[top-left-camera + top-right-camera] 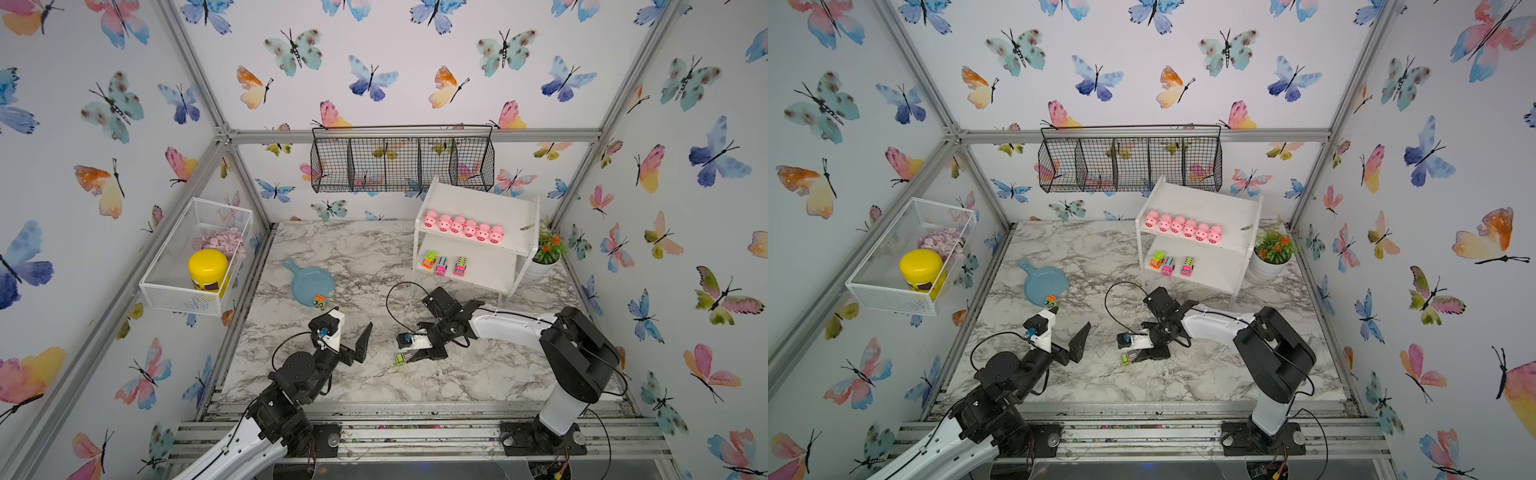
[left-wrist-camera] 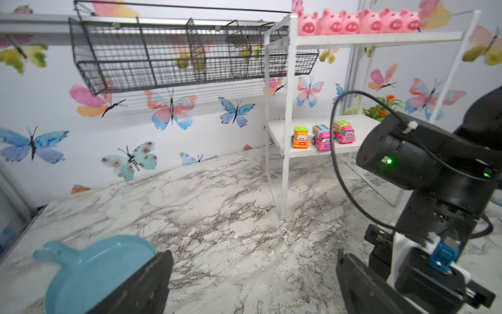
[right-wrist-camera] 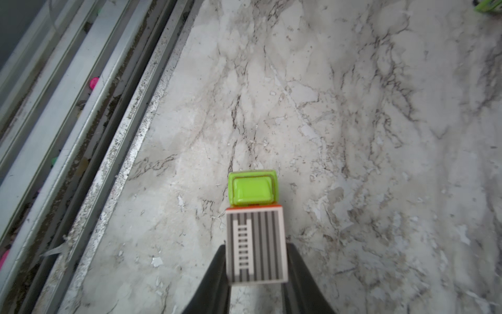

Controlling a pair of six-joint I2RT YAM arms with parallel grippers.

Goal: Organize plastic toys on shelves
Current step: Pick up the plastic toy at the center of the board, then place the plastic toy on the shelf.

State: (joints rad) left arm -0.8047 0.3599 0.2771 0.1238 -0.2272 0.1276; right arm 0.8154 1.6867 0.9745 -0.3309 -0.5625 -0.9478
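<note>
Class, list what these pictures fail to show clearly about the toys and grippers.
- Green-cabbed toy truck with striped grey box: right wrist view, right gripper fingers hide its sides, grip unclear.
- Small orange-topped toy truck on flat blue pan-shaped dish: too small in both top views.
- Pale pink discs: top view, blurred behind white mesh basket.

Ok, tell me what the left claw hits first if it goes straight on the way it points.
The open left claw faces bare marble tabletop; beyond that, probably the front leg of the white shelf. Depth unclear.
</note>
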